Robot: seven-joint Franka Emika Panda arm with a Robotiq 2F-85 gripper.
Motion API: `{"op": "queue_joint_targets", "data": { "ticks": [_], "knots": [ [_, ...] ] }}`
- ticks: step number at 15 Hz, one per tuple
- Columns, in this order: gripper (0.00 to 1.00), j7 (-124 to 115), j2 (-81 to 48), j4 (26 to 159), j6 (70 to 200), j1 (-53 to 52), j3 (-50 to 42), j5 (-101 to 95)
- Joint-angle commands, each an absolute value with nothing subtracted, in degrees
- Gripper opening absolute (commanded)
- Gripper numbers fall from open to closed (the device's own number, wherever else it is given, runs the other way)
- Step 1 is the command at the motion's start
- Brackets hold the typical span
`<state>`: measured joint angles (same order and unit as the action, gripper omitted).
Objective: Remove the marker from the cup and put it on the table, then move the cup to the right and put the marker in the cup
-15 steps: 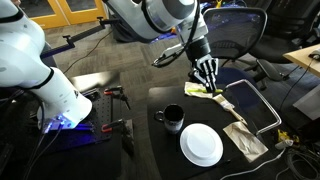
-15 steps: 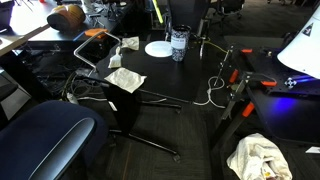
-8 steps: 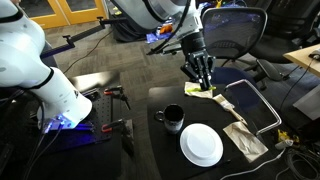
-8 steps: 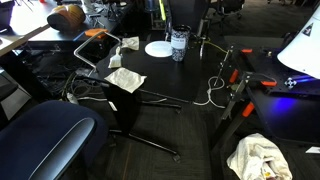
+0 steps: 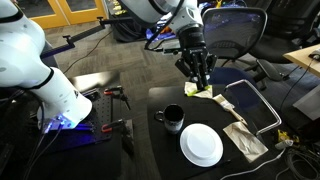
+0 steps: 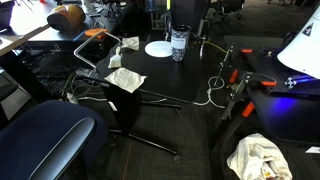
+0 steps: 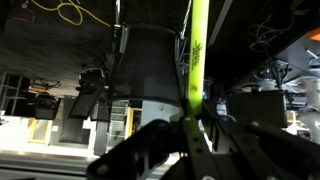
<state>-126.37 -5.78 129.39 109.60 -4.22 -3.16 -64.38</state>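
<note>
MOVE: you have brought the gripper [image 5: 199, 82] a little nearer the cup [image 5: 172, 118], though it is still above and beyond it | WRIST: you have turned it, so the fingers now hang straighter down | LOAD: the marker [image 7: 196, 60] pinched between them came along

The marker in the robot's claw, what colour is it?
The marker is bright yellow-green, clearest in the wrist view.

My arm [image 5: 163, 10] reaches in from the top of an exterior view, and the wrist is bent so the gripper [image 5: 201, 84] points at a slant. In the wrist view its jaws are pinched tight on the marker [image 7: 196, 60], which stands upright between them.
</note>
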Motion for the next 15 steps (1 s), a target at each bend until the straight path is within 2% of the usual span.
{"op": "queue_joint_targets", "data": {
  "ticks": [1, 15],
  "knots": [
    [0.04, -132.20, -6.93, 127.81, 101.99, -3.64, -1.62, -64.92],
    [0.04, -138.35, -15.71, 124.21, 88.88, -4.67, 1.44, -62.07]
  ]
}}
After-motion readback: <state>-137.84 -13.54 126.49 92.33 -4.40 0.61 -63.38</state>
